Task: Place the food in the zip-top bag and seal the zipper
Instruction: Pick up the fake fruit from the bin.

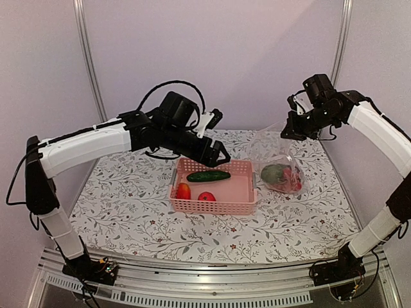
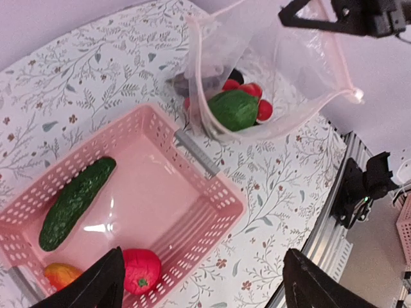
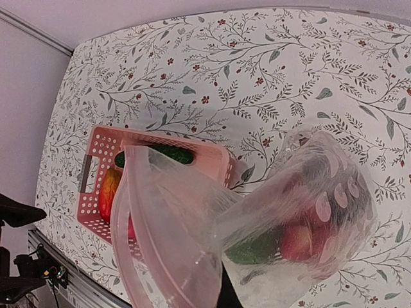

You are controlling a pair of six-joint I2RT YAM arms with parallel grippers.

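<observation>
The clear zip-top bag (image 1: 284,168) stands right of the pink basket (image 1: 247,192), mouth up. My right gripper (image 1: 290,127) is shut on the bag's top edge and holds it up; in the right wrist view (image 3: 225,292) its fingers are mostly hidden behind the plastic. The bag holds a green pepper (image 2: 234,109), small red fruits (image 2: 260,96) and a dark eggplant (image 3: 314,173). The pinkish zipper strip (image 2: 196,77) lies open. A cucumber (image 1: 209,176), an orange-red piece (image 1: 183,190) and a red piece (image 1: 206,196) lie in the basket. My left gripper (image 1: 220,154) hovers open and empty above the basket (image 2: 202,292).
The floral tablecloth (image 1: 128,205) covers the table. A metal rail (image 1: 192,282) runs along the near edge. The basket has a grey handle (image 2: 199,154) on the side next to the bag. Walls close off the back and the sides.
</observation>
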